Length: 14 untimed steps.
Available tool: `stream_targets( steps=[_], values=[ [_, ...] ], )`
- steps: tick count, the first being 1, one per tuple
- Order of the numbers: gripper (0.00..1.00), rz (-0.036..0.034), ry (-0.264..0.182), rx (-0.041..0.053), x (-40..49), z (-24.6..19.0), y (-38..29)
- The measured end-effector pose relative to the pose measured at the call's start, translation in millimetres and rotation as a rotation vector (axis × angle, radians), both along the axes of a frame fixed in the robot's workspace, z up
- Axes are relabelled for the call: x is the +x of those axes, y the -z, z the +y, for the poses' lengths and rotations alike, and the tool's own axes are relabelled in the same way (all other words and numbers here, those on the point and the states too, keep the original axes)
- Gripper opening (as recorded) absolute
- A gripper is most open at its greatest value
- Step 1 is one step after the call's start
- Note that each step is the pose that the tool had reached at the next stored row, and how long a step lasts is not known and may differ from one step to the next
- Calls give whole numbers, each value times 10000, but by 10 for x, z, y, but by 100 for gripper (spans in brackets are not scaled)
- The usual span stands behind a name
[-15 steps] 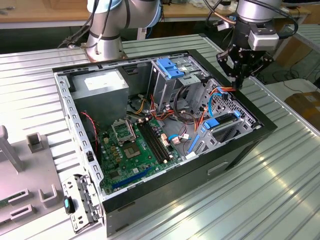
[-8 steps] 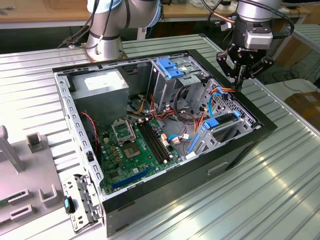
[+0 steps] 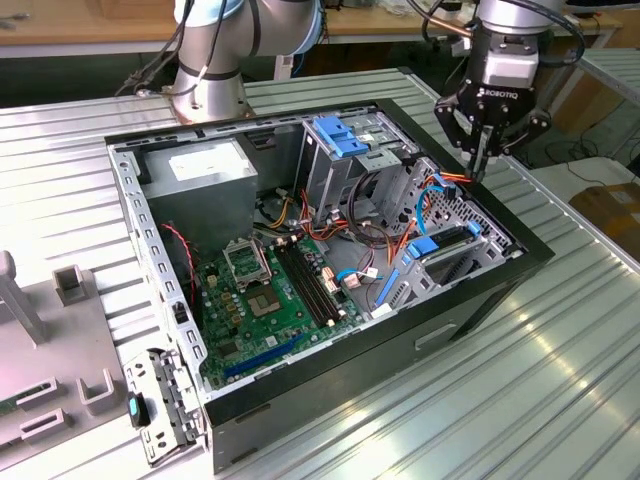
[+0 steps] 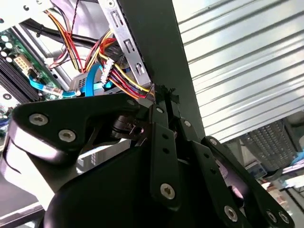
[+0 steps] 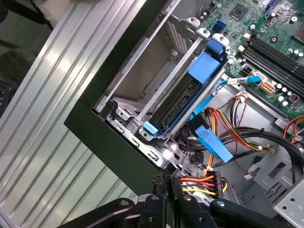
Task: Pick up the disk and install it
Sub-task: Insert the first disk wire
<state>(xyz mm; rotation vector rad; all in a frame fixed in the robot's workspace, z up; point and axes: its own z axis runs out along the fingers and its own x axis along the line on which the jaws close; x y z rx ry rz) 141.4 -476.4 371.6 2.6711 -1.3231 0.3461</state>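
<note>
The black metal jaws are closed on some coloured wires, just above the dark rim of the case (image 3: 400,345). Near them the disk (image 5: 176,102), a dark slab in blue plastic rails, sits in the silver sheet-metal cage (image 5: 142,71), beside bundled coloured wires (image 5: 223,118). The counter (image 3: 560,380) is ribbed metal.

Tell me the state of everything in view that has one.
computer case, lying on its side, panel off, open.
disk, seated in the drive bay, blue rails showing.
gripper, jaws shut on some coloured wires, above the case's edge.
processor socket, uncovered, no cooler on it.
</note>
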Motion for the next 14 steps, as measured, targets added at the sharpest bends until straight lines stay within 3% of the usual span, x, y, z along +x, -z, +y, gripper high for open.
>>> stream_targets(
  steps=[4,11,14],
  values=[
    [16,0,1282,-2,-1,0,-1],
    [16,0,3018,-1,0,0,-1],
    [16,0,3538,-3,-1,0,-1]
  ],
)
